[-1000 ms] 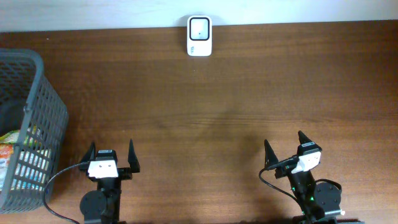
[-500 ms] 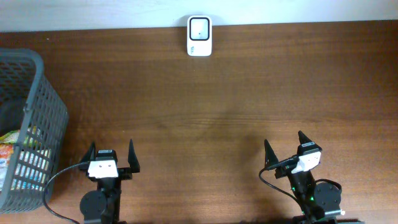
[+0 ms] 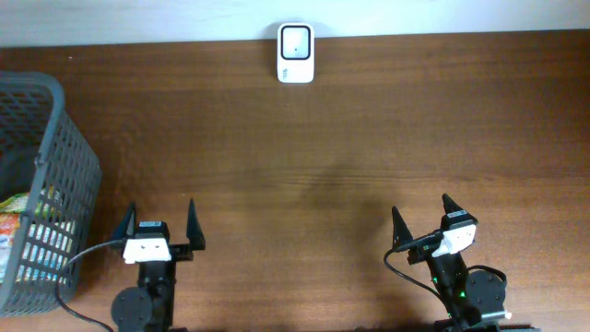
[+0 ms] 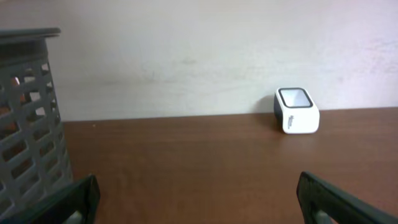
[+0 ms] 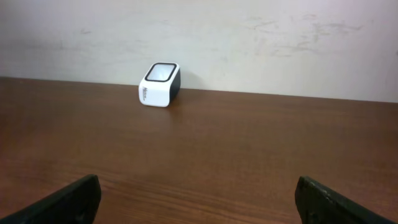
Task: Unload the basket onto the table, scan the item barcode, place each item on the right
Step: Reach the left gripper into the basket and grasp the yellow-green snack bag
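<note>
raised the left gripper (image 3: 159, 221) slightly versus a second ago, left the right gripper (image 3: 422, 214) put. kept both wide open, holding nothing, well apart from the scanner (image 3: 296, 53).

Nothing here can truly be read. The white scanner (image 5: 159, 84), far ahead of the left tool (image 3: 160, 210) and the right tool (image 3: 420, 207) at the back of the desk (image 3: 369, 138), bears faint grey print on its side, too small to make out. Packets (image 3: 11, 231) in the basket (image 3: 64, 157), left of the left tool, show colourful print that is not legible.
</note>
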Controlling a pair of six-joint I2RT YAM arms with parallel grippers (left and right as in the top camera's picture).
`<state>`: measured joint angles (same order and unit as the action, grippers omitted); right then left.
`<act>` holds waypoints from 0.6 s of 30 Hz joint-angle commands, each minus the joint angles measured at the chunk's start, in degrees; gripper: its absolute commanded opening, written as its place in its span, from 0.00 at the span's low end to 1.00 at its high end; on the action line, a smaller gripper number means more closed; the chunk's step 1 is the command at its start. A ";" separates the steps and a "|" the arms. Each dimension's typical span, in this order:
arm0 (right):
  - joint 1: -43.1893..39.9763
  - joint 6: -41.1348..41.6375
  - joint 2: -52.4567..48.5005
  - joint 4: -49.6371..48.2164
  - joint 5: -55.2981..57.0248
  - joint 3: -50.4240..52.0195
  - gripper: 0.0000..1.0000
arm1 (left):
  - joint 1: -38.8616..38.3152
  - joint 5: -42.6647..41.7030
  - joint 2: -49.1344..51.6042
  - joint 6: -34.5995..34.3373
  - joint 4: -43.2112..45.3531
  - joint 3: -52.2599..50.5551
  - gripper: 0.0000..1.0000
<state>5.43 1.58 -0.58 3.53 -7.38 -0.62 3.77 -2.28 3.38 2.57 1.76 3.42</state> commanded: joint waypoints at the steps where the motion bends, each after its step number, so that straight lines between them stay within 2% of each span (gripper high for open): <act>1: 0.28 0.57 0.37 0.33 0.11 0.31 0.99 | -0.22 -0.96 11.61 0.74 0.55 12.92 0.99; 4: 0.28 0.57 0.37 0.33 0.11 0.31 0.99 | -0.24 -1.03 29.44 0.74 -3.89 30.27 0.99; 8: 0.28 0.57 0.37 0.33 0.11 0.31 0.99 | -0.24 -3.04 50.21 3.39 -19.10 57.33 0.99; 9: 0.28 0.57 0.37 0.33 0.11 0.31 0.99 | -0.24 -3.08 54.69 3.56 -23.71 64.15 0.99; 10: 0.28 0.57 0.37 0.33 0.11 0.31 0.99 | -0.22 -3.02 62.69 3.56 -32.72 77.07 0.99; 13: 0.28 0.57 0.37 0.33 0.11 0.31 0.99 | -0.24 -2.97 77.37 3.52 -53.48 101.85 0.99; 14: 0.28 0.57 0.37 0.33 0.11 0.31 0.99 | -0.24 -3.15 80.32 3.52 -57.68 106.05 0.99; 16: 0.28 0.57 0.37 0.33 0.11 0.31 0.99 | -0.24 -3.02 81.68 3.48 -60.85 106.57 0.99; 18: 0.28 0.57 0.37 0.33 0.11 0.31 0.99 | -0.28 -6.27 81.92 3.54 -63.91 106.57 0.99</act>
<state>5.43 1.54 -0.62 3.57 -7.35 -0.62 3.66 -5.17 84.97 5.19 -60.40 108.77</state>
